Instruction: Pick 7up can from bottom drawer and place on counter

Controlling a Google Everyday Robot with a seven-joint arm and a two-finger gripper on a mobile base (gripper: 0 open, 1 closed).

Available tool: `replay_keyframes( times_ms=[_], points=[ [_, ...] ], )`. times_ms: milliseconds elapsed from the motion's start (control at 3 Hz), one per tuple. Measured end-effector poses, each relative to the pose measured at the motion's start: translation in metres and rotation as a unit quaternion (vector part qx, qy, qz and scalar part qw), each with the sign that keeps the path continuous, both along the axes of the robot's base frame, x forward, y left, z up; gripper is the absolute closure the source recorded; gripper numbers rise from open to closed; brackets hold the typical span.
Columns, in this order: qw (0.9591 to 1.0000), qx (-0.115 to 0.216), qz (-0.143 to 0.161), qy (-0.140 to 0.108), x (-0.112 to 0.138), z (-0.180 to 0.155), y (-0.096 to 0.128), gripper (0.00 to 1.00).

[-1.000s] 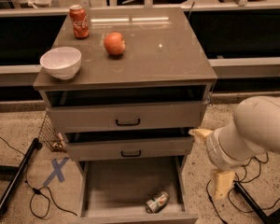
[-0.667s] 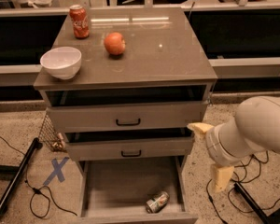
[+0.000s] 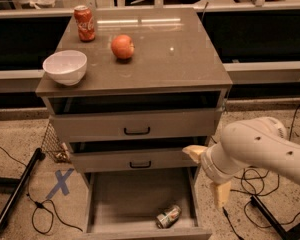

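The 7up can (image 3: pixel 168 216) lies on its side at the front right of the open bottom drawer (image 3: pixel 120 196). The counter (image 3: pixel 155 54) tops the grey cabinet. My gripper (image 3: pixel 206 176) hangs at the right of the cabinet, level with the middle drawer, above and to the right of the can. Its two cream fingers are spread wide, one (image 3: pixel 194 152) near the drawer front and one (image 3: pixel 219 194) pointing down beside the bottom drawer. It holds nothing.
On the counter stand a red Coca-Cola can (image 3: pixel 84 23), a red apple (image 3: pixel 122 47) and a white bowl (image 3: pixel 65 67). Two upper drawers with black handles (image 3: pixel 137 131) are pulled out slightly. Cables and black poles (image 3: pixel 17 191) lie on the floor on both sides.
My arm has moved left toward the cabinet, so the gripper now sits closer to the drawers. The can and the counter things have not moved.
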State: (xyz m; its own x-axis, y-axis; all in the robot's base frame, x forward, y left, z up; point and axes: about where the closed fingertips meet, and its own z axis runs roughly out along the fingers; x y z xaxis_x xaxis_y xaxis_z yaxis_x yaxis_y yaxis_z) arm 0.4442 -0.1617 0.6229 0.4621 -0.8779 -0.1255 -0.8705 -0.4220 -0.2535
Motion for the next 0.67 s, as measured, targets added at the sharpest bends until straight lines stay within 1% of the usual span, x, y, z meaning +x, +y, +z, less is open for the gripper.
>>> replay_keyframes(
  times_ms=[333, 667],
  points=[
    [0.9972, 0.037, 0.059, -0.029, 0.019, -0.044, 0.018, 0.00],
    [0.9941, 0.037, 0.097, -0.032, 0.016, -0.056, 0.020, 0.00]
  ],
)
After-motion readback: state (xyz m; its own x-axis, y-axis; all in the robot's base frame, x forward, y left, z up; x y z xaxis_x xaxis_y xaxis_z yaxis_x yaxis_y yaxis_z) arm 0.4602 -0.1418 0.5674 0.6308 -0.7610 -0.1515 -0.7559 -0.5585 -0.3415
